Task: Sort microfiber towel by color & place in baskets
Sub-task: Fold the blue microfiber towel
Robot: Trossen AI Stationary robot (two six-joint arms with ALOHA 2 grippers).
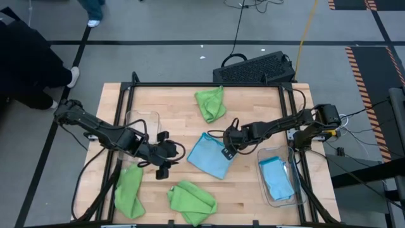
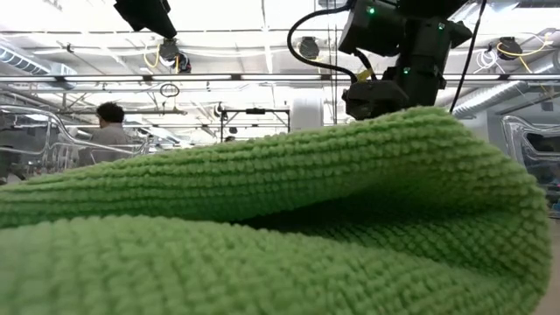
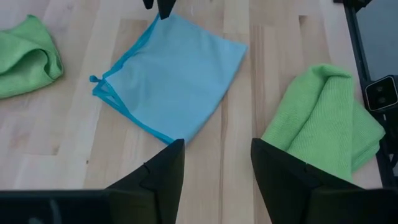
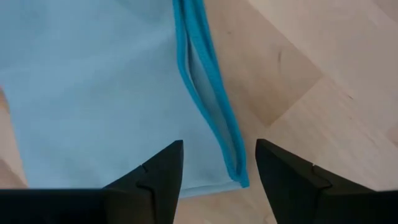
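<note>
A light blue towel lies flat on the table's middle. My right gripper stands over its right edge with its fingers open on either side of the hemmed edge near a corner. My left gripper hangs open left of that towel, over bare wood, with nothing between its fingers. Three green towels lie loose: far middle, near left and near middle. The right basket holds a blue towel. The left basket stands behind my left gripper. My right gripper points steeply down over the blue towel's hemmed edge, close to a corner, one finger on each side of the hem. The towel lies flat on the table. Whether the fingers touch the cloth I cannot tell.
A black perforated crate sits beyond the table's far edge. The near-middle green towel fills the low view. A black frame runs around the table top. Bare wood lies between the blue towel and the green towels.
</note>
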